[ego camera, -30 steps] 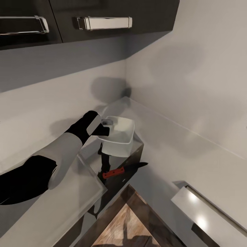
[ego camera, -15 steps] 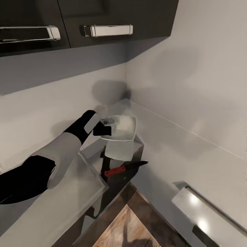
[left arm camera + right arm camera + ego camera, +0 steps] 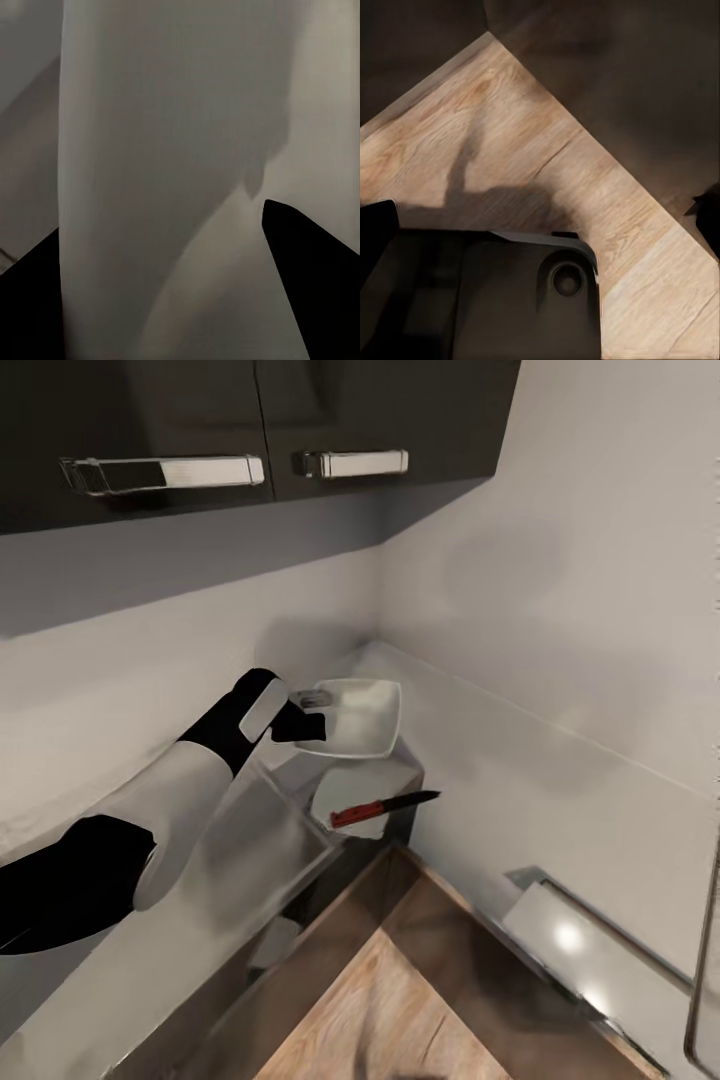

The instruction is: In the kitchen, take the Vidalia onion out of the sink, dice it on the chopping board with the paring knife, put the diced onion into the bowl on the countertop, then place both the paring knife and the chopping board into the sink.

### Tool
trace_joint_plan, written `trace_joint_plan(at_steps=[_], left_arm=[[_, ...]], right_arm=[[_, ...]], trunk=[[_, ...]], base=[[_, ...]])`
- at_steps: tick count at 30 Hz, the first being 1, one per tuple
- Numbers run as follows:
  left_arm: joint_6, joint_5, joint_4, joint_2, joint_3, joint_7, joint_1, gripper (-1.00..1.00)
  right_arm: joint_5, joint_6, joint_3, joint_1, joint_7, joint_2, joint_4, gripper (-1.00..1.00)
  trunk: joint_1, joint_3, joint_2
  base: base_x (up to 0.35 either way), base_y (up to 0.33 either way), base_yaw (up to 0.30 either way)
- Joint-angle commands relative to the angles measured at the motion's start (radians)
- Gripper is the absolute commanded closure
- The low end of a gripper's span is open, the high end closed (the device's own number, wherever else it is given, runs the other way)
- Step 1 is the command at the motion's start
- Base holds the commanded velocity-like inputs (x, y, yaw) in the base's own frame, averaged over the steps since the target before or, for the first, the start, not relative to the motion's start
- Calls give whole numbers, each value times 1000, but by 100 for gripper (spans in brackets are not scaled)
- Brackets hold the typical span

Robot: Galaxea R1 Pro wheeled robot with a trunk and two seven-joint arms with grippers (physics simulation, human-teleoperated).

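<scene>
Bowl (image 3: 357, 716), gripped at its rim by the left hand (image 3: 310, 712), has its opening facing up toward the head camera.

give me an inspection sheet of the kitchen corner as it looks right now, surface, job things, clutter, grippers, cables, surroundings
Surface: grey countertop, glossy, running into the corner.
Job's things: white bowl held up above the countertop; knife with a red handle and dark blade below it.
Clutter: nothing seen.
Grippers: left gripper clamped on the bowl's rim; right gripper, fingertips apart over the wood floor.
Cables: nothing seen.
Surroundings: dark wall cabinets with chrome handles, pale walls.
</scene>
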Motion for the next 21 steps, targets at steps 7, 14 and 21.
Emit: trace_joint_plan(at_steps=[7,14,21], left_arm=[[2,11,-1,1,-6,12,-1,100],[2,11,0,1,-6,12,-1,100],[2,10,1,1,-8,12,-1,100]], right_arm=[[10,1,0,0,-11,0,-1,-100],[10,1,1,0,-11,0,-1,-100],[10,1,0,0,-11,0,-1,-100]], trunk=[[0,1,-2],[0,1,-2],[0,1,-2]], base=[[-303,117,6],[-303,107,173],[-304,105,256]])
